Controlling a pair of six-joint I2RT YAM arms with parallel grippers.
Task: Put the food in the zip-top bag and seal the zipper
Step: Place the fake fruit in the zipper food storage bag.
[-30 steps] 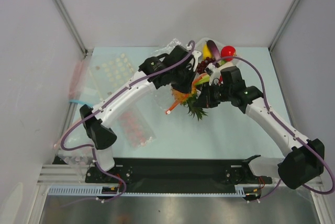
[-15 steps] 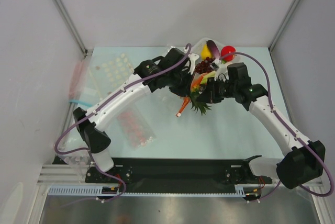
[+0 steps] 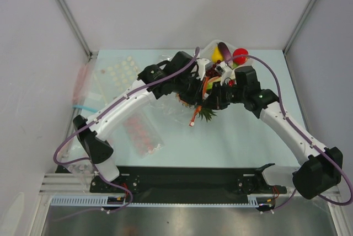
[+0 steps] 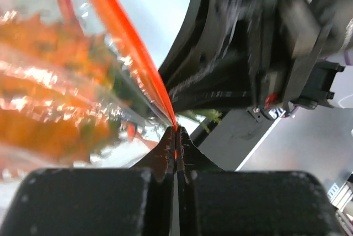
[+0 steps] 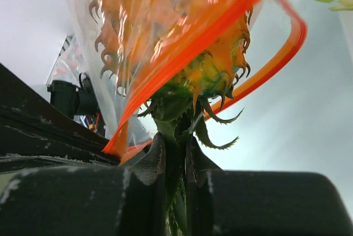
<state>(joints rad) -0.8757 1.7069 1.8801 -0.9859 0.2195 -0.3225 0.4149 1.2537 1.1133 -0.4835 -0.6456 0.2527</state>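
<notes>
The clear zip-top bag (image 3: 172,103) hangs from my left gripper (image 3: 194,91), which is shut on its orange-red zipper (image 4: 128,46) short of the strip's end (image 3: 193,117). My right gripper (image 3: 214,101) is shut on the green crown of the orange pineapple (image 3: 206,113). In the right wrist view the pineapple (image 5: 220,73) pokes body-first into the bag mouth, with the zipper (image 5: 278,54) looped around it. In the left wrist view it shows orange through the plastic (image 4: 49,114). The red fruit (image 3: 240,55) lies in the far bowl. A green piece is partly visible.
A clear bowl (image 3: 210,45) at the far middle holds the red fruit, a yellow piece (image 3: 218,55) and a purple piece (image 3: 224,48). A packet of pink-red dots (image 3: 140,134) and a sheet of white dots (image 3: 118,73) lie at the left.
My left gripper still holds the bag mouth beside the right gripper. The pineapple is still in the bag's mouth, and the zipper end now hangs lower.
</notes>
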